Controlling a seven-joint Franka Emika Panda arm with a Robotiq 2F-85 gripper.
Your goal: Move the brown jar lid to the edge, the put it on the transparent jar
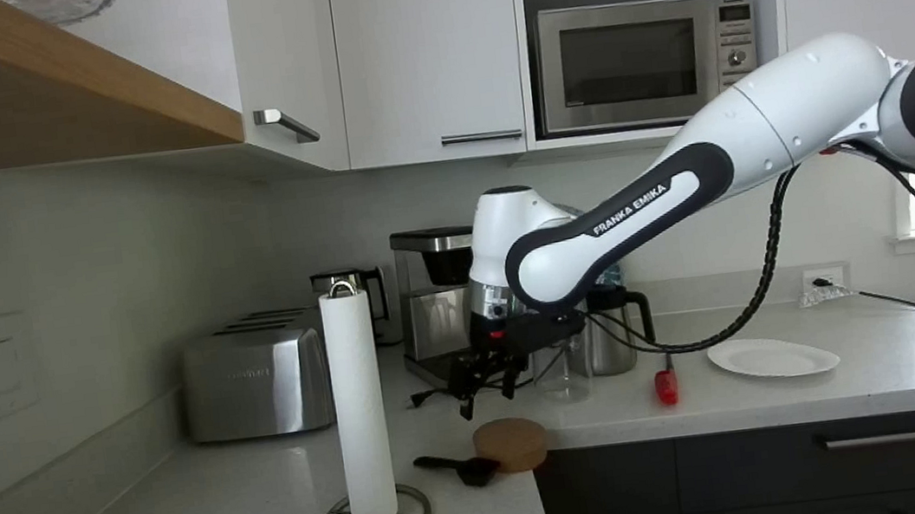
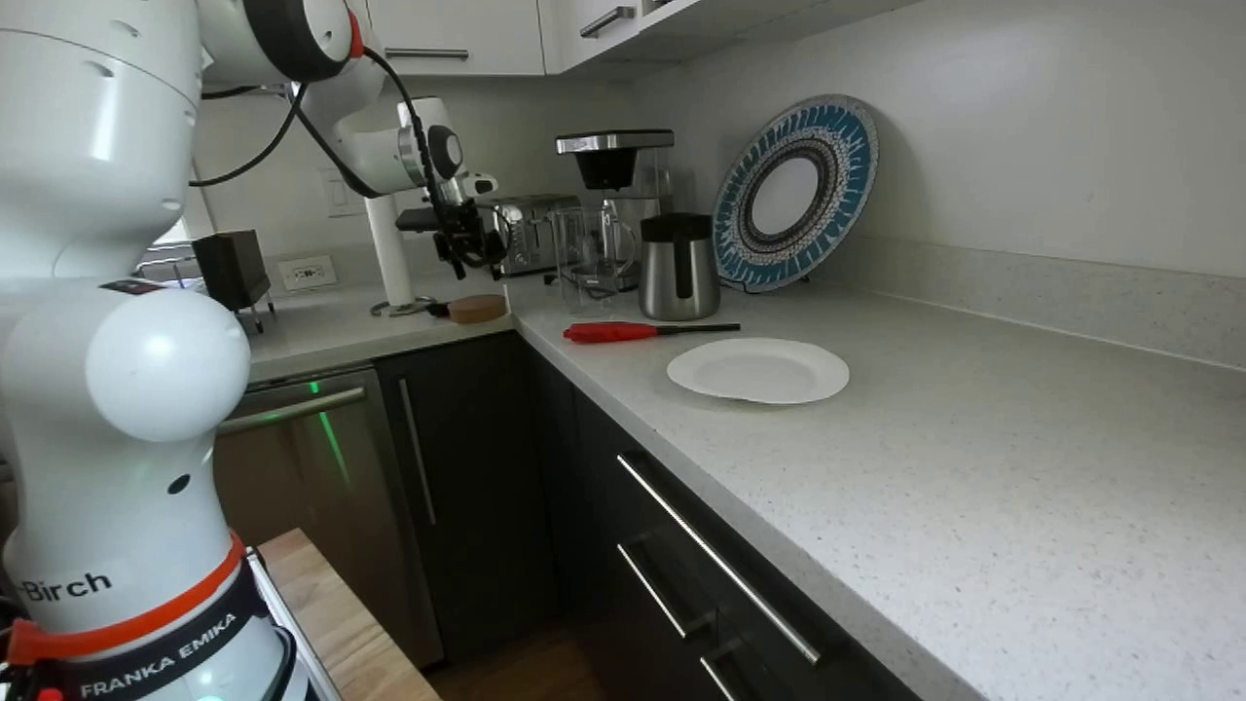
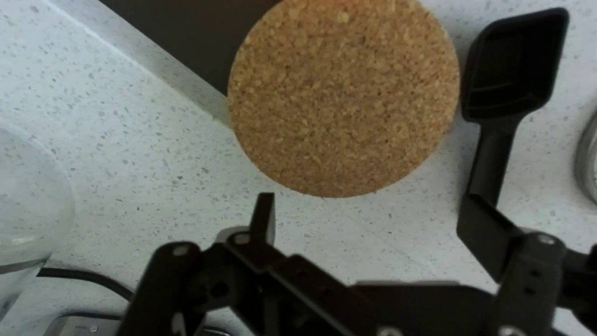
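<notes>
The brown jar lid (image 1: 511,444), a cork disc, lies flat at the countertop's inner corner in both exterior views (image 2: 477,309). In the wrist view the lid (image 3: 345,98) reaches past the edge (image 3: 154,70), over the dark cabinet. The pale front edge also shows in an exterior view (image 1: 757,418). The transparent jar (image 1: 564,379) stands behind the lid, partly behind my arm; it shows at the left of the wrist view (image 3: 32,196). My gripper (image 1: 488,397) is open and empty, above and behind the lid. Its fingertips (image 3: 368,210) are apart, short of the lid's near rim.
A black scoop (image 3: 513,65) lies beside the lid. A paper towel roll (image 1: 360,409) stands left of it. The steel kettle (image 2: 679,273), a red-handled tool (image 2: 613,332) and a white plate (image 2: 759,370) are along the counter. A coffee maker (image 1: 439,320) stands behind the gripper.
</notes>
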